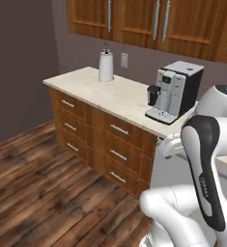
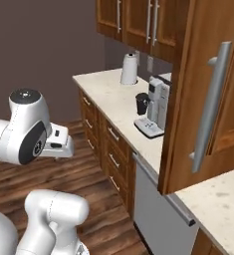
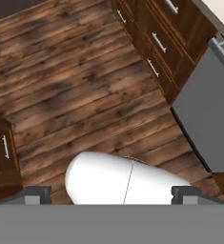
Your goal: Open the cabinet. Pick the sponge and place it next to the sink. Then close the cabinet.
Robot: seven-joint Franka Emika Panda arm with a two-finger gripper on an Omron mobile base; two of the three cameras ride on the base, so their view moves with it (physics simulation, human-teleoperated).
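Arm folded low in front of the counter (image 1: 110, 94), its elbow bent back toward the base and the hand aimed down at the wooden floor (image 3: 75, 86). Pincer (image 3: 111, 194) tips stand far apart at the bottom of the hand view, wide open, with nothing between them.

Cabinet (image 2: 208, 99) door hangs swung open over the counter, its edge out past the counter's front, the long silver handle (image 2: 210, 107) facing the right base camera. Sponge cannot be made out anywhere.

Coffee machine (image 1: 175, 91) stands on the counter toward the cabinet door; a paper towel roll (image 1: 106, 66) sits at the counter's far end by the wall. Drawers (image 1: 117, 144) run below the counter, with a grey dishwasher front (image 2: 161, 209) beside them under the open door.
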